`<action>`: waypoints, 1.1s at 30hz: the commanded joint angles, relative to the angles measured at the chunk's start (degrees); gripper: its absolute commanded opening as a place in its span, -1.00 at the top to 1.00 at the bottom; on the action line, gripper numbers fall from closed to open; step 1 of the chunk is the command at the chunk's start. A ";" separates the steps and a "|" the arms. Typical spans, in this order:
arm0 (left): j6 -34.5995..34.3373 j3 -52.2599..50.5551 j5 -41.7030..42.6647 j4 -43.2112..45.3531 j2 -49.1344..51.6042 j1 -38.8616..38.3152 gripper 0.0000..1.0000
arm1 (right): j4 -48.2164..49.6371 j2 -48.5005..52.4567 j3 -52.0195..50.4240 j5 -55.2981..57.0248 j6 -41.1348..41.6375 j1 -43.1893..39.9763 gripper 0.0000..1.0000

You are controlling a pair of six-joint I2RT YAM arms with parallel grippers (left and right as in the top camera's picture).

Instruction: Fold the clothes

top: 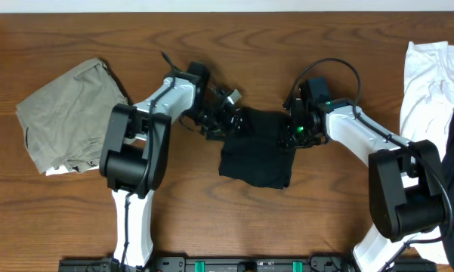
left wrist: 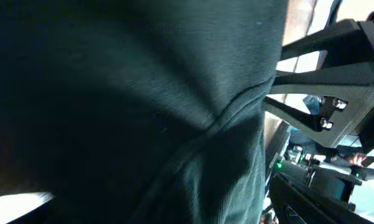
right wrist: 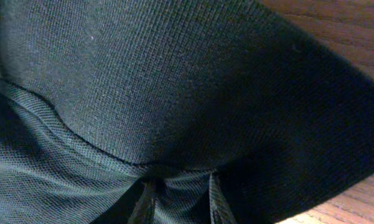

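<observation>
**Black garment lying between both arms, mid-table**

Both arms reach inward and meet at the centre of the wooden table [top: 287, 45]. The black garment [top: 258, 162] sits between them. Its top edge is bunched up at the two grippers, and the lower part spreads in a rough square toward the near edge.

The left gripper [top: 225, 122] is at the garment's upper left corner. Dark cloth [left wrist: 124, 106] covers nearly all of its wrist view, but its jaws stand wide open.

The right gripper [top: 291, 130] is at the upper right corner. In its wrist view the black knit [right wrist: 174, 81] drapes over the fingers [right wrist: 215, 200]. The jaws are narrow, with a fold of cloth pinched between them.

An olive-grey garment [top: 68, 117] lies folded at the far left, well apart from the black one. A white garment [top: 430, 83] lies rumpled by the right edge.
</observation>
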 commanded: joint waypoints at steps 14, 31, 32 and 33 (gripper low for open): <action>-2.45 -0.94 -1.22 5.44 3.23 -1.25 0.88 | -0.24 5.97 -2.71 6.58 -0.24 0.11 0.41; -3.28 5.09 -34.93 -7.08 -13.66 3.41 0.88 | -17.53 -17.57 9.40 9.42 -1.18 -6.80 0.07; -3.26 5.51 -37.00 -7.80 -15.32 4.28 0.88 | -17.73 -19.63 9.44 9.42 -1.33 -7.21 0.02; -3.23 5.75 -38.77 -8.15 -16.50 4.94 0.88 | -18.05 -21.53 9.44 9.40 -1.57 -7.56 0.01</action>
